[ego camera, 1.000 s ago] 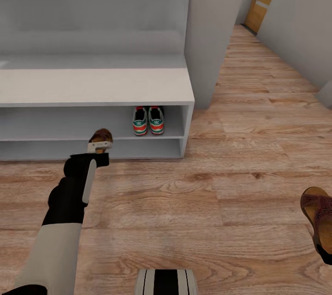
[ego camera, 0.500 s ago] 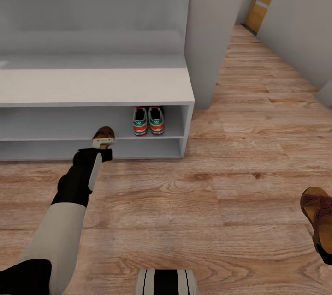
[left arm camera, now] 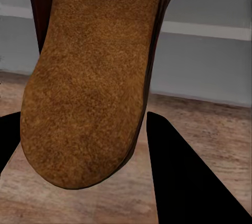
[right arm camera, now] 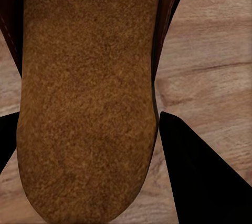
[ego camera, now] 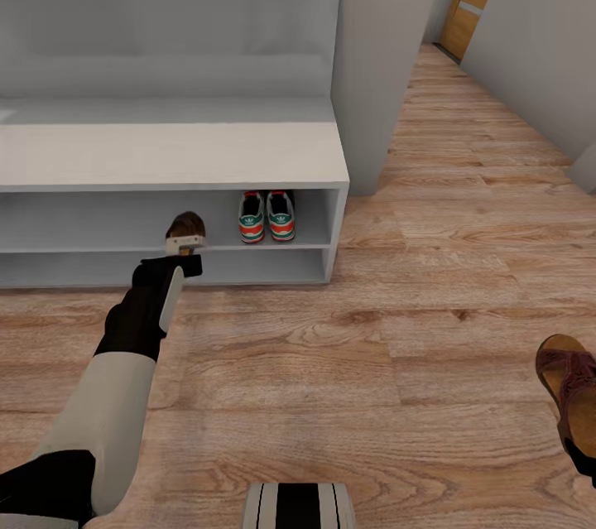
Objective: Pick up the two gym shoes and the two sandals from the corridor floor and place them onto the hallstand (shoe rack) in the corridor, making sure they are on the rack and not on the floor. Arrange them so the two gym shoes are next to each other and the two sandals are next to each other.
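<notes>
The left gripper [ego camera: 184,252] is clamped on one sandal [ego camera: 185,226], held level at the mouth of the hallstand's [ego camera: 174,155] upper shelf, judged ready for insertion beside the two gym shoes [ego camera: 267,217], which stand paired on that shelf. The right gripper [right arm camera: 89,129] grips the second sandal [ego camera: 569,384] above the corridor floor [ego camera: 372,363], apparently awaiting its turn. Both sandals' footbeds show between the fingertips in the wrist views. The head view's edge cuts off the second sandal.

Head camera high, looking down at hallstand [ego camera: 174,152] and floor [ego camera: 348,363], wrist cameras pressed close to sandal footbeds
</notes>
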Robot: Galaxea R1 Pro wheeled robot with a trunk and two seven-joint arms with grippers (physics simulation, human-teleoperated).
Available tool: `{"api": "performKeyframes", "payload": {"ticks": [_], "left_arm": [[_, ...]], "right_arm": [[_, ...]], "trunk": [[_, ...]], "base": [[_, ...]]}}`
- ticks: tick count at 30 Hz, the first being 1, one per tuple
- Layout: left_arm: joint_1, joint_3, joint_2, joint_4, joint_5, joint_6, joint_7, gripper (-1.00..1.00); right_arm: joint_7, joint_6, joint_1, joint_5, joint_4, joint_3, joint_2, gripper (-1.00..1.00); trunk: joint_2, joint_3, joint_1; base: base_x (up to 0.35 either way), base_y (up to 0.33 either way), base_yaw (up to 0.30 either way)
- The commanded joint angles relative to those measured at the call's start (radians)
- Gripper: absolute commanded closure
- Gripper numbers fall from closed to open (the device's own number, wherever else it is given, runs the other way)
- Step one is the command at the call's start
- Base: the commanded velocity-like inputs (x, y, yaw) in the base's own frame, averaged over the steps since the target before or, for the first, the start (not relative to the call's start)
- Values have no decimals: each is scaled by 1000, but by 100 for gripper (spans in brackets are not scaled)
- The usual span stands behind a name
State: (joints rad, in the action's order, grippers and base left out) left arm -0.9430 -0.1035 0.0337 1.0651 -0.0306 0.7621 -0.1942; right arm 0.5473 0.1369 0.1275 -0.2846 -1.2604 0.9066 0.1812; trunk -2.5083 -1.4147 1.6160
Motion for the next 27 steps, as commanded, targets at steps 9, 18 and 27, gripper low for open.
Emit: {"api": "performKeyframes", "payload": {"ticks": [9, 18, 27], "left_arm": [[-10, -2, -1, -1, -4, -8, 4, 100], [-9, -1, -1, -13, -5, -1, 4, 100], [-7, -2, -2, -55, -2, -7, 3, 100]], "right_arm": [[-1, -2, 1, 2, 4, 0, 0, 100], [0, -2, 0, 2, 4, 0, 0, 100], [0, -2, 0, 4, 4, 0, 0, 100]], "trunk": [[0, 0, 0], [0, 0, 0], [0, 0, 0]], "base": [[0, 0, 0], [0, 0, 0], [102, 0, 0]]}}
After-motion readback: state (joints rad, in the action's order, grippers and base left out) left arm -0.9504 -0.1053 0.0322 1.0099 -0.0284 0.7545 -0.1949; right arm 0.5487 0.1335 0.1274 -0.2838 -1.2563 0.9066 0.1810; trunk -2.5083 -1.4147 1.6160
